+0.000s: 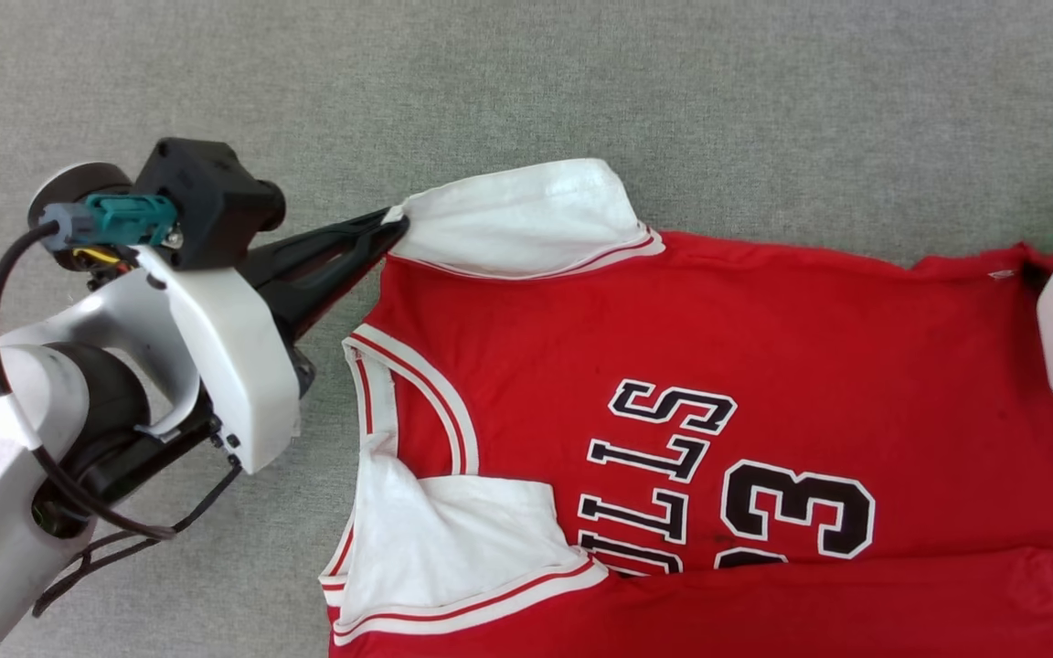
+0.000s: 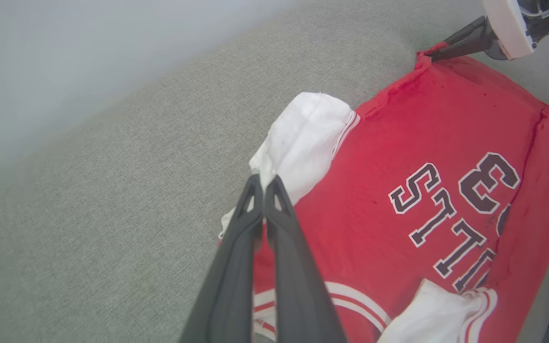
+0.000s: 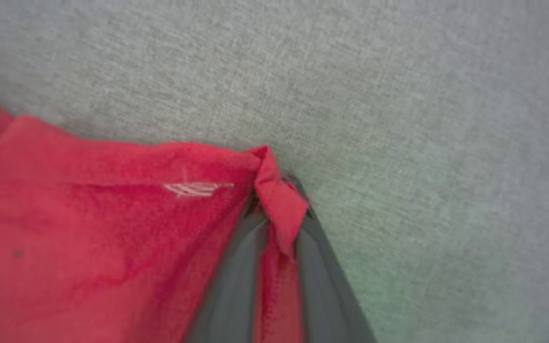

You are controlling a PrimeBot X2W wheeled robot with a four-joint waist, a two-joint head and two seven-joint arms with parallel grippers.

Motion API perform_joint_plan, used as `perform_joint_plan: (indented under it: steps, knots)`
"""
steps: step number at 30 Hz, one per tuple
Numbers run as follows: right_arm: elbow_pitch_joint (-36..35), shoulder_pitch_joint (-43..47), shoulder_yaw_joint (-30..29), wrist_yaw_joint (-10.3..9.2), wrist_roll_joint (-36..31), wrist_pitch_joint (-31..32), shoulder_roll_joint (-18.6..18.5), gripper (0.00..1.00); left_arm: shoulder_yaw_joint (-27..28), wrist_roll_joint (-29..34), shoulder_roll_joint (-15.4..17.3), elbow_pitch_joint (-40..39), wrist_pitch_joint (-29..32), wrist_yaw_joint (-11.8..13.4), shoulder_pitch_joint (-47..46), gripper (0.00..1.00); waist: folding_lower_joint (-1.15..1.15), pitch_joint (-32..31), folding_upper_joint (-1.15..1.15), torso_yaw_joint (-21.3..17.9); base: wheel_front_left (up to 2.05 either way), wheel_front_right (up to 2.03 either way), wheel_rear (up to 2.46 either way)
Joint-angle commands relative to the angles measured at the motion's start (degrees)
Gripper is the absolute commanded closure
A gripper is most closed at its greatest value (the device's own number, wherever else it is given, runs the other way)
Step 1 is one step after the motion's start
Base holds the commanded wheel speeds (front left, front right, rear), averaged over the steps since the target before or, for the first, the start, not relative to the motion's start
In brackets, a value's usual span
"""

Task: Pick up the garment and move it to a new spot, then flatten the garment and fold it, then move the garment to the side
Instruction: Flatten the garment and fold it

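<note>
Between the two pincers, the garment lies spread on the grey woven surface. It is a red jersey with white short sleeves and red-striped trim, its neckline turned toward the left pincer and its hem toward the right pincer. The black, white-outlined lettering and the number 23 sit mid-chest, roughly midway between the two sets of fingers. Their nearer parts are covered by a band of red cloth folded over along the edge closest to the robot. The left pincer is narrow, its two dark fingers pressed together, and the corner of the far sleeve is caught at their tips. The rest of that sleeve fans out just beyond them, in line with the fingers. The near sleeve lies folded in over the chest, off to the side of the left pincer and well apart from it, below the striped neckline. The right pincer is also drawn narrow, and it grips the far hem corner. In the right wrist view a twist of red cloth stands up between its fingertips and a strip of it runs down between the fingers. A small white stitched mark lies on the red cloth just beside those tips, on the jersey's side of them. Bare grey surface spreads past the tips of both pincers.
</note>
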Motion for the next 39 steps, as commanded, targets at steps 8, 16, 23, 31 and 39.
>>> perform_joint_plan:
  steps: [8, 16, 23, 31, 39]
  knots:
    - [4.66, 2.05, -0.94, 0.07, 1.52, -7.39, 2.03, 1.00, 0.97, -0.30, 1.31, 3.86, -3.52, 1.13, 3.91, 1.00, 0.02, -5.74, 0.00, -2.00, 0.00, 0.00, 0.00]
    - [2.69, 8.68, -4.22, 0.07, 3.99, -10.63, 2.85, 1.00, 2.74, -3.42, 3.85, 3.08, -7.67, 4.31, 12.32, 1.00, 0.02, -11.91, 0.00, -3.40, 0.00, 0.00, 0.00]
    - [-2.44, 18.20, -7.59, 0.07, 5.59, -13.14, 3.84, 1.00, 3.15, -5.45, 7.59, -0.56, -9.98, 8.03, 21.58, 1.00, 0.02, -15.36, 0.00, -3.83, 0.00, 0.00, 0.00]
    - [-7.48, 27.77, -7.50, 0.07, 6.32, -14.45, 4.34, 1.00, 0.75, -8.67, 10.66, -3.84, -9.30, 11.18, 31.70, 1.00, 0.02, -16.00, 0.00, -4.01, 0.00, 0.00, 0.00]
    - [-9.14, 31.35, -5.68, 0.07, 6.75, -14.02, 2.65, 1.00, -4.27, -4.90, 9.85, -1.31, -7.17, 11.92, 34.96, 1.00, 0.02, -15.33, 0.00, -4.34, 0.00, 0.00, 0.00]
